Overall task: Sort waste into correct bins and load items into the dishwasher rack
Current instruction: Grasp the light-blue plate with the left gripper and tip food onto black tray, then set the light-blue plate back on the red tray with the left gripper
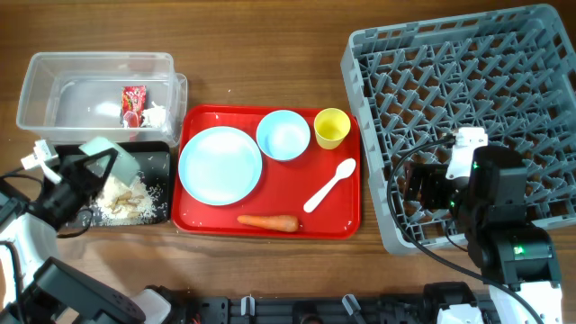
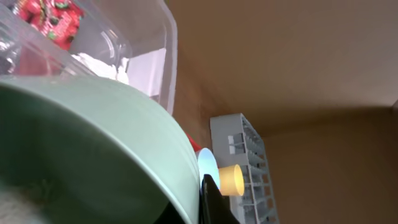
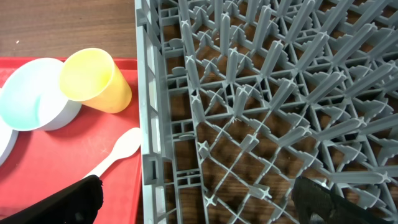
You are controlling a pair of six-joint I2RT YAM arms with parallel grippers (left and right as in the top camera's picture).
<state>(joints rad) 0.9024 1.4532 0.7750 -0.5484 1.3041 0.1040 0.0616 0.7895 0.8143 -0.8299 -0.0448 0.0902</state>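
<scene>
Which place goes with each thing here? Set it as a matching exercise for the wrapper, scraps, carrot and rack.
Things:
1. wrapper
2. scraps
3. carrot
4. rack

Places:
A. on the red tray
B. straight on the table
C. in the clear tub
D. in the black tray

Pairs: 1-C, 2-D, 3-A, 4-B

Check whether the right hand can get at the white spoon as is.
Likely yes. The right hand hangs open over the dishwasher rack at its tray-side wall; the white spoon lies uncovered on the red tray just beyond that wall.
</scene>
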